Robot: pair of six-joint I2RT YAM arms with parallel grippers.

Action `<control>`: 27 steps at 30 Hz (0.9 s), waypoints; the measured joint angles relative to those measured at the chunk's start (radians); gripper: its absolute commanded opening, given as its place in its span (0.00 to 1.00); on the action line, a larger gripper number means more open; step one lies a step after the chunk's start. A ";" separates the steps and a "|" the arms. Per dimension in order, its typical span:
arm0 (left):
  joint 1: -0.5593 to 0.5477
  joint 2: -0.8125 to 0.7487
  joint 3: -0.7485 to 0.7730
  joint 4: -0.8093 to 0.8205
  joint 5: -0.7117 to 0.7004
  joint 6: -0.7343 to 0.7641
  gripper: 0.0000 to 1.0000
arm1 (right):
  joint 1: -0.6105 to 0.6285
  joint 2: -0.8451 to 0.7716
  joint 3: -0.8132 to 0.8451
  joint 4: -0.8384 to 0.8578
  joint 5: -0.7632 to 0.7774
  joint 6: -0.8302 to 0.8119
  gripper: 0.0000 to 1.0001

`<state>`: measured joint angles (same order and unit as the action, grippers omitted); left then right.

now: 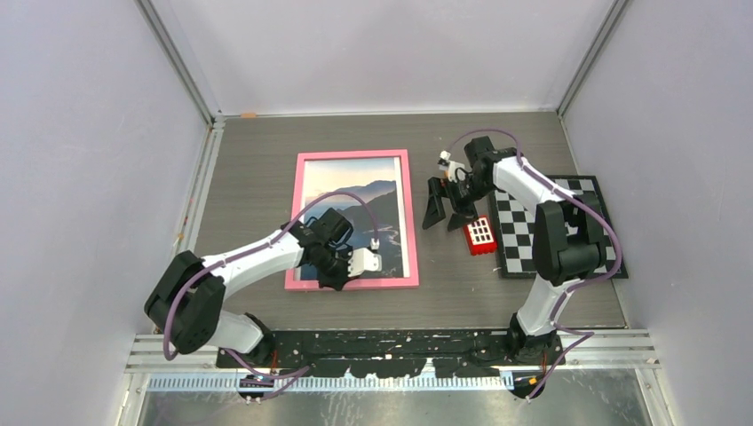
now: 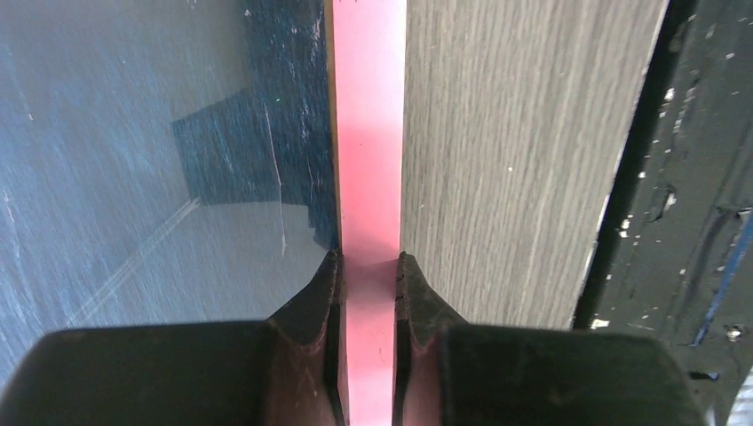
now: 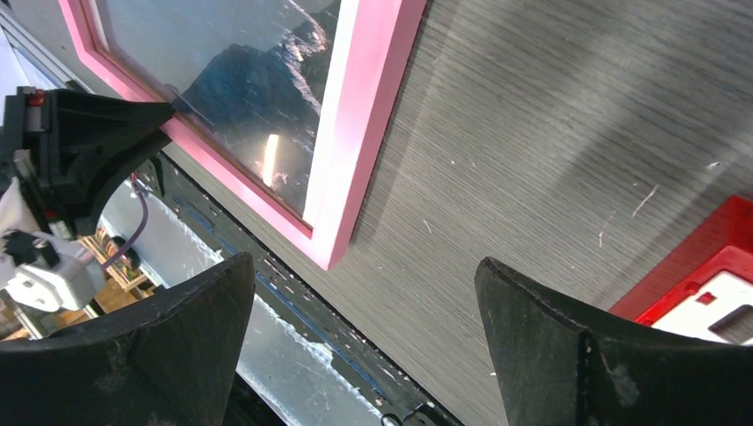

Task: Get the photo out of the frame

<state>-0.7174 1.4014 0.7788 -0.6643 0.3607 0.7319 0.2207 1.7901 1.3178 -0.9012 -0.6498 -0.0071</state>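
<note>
The frame (image 1: 355,156), thin and pink, lies face up on the table left of centre. The photo (image 1: 360,191) of sea and dark mountains shows inside it. My left gripper (image 1: 336,279) sits at the frame's near edge. In the left wrist view its jaws (image 2: 368,263) are shut on the pink border (image 2: 368,133), one finger on the glass side over the photo (image 2: 133,177), the other on the table side. My right gripper (image 1: 447,216) hangs open to the right of the frame, nothing between its fingers (image 3: 542,328). The frame's near right corner (image 3: 342,240) shows in its view.
A small red block with a white grid (image 1: 480,235) lies by the right gripper, seen as a red edge (image 3: 701,275) in the right wrist view. A black-and-white checkerboard (image 1: 573,231) lies at the right. Grey walls enclose the table; the rail (image 1: 391,342) runs along the near edge.
</note>
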 measured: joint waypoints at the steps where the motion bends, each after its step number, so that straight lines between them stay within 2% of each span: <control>1: 0.000 -0.010 0.004 -0.009 0.007 -0.003 0.00 | 0.000 -0.003 -0.008 0.005 -0.003 0.005 0.97; 6: 0.000 -0.064 0.008 -0.044 0.044 -0.017 0.00 | 0.002 -0.017 -0.036 0.010 -0.018 0.031 0.90; 11: 0.000 -0.057 -0.003 -0.034 0.040 -0.015 0.00 | 0.043 -0.043 -0.039 0.067 -0.054 0.093 0.73; 18: 0.000 -0.032 -0.019 -0.006 0.020 -0.013 0.00 | 0.264 -0.048 -0.038 0.122 -0.058 0.118 0.44; 22: 0.000 -0.032 -0.019 0.004 0.020 -0.015 0.00 | 0.380 0.006 -0.036 0.135 -0.023 0.100 0.24; 27: 0.000 -0.035 -0.019 0.005 0.021 -0.018 0.00 | 0.464 0.153 -0.035 0.130 0.063 0.079 0.14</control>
<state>-0.7177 1.3663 0.7597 -0.6594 0.3817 0.7136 0.6846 1.9427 1.2823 -0.7715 -0.5869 0.0715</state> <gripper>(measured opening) 0.199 0.190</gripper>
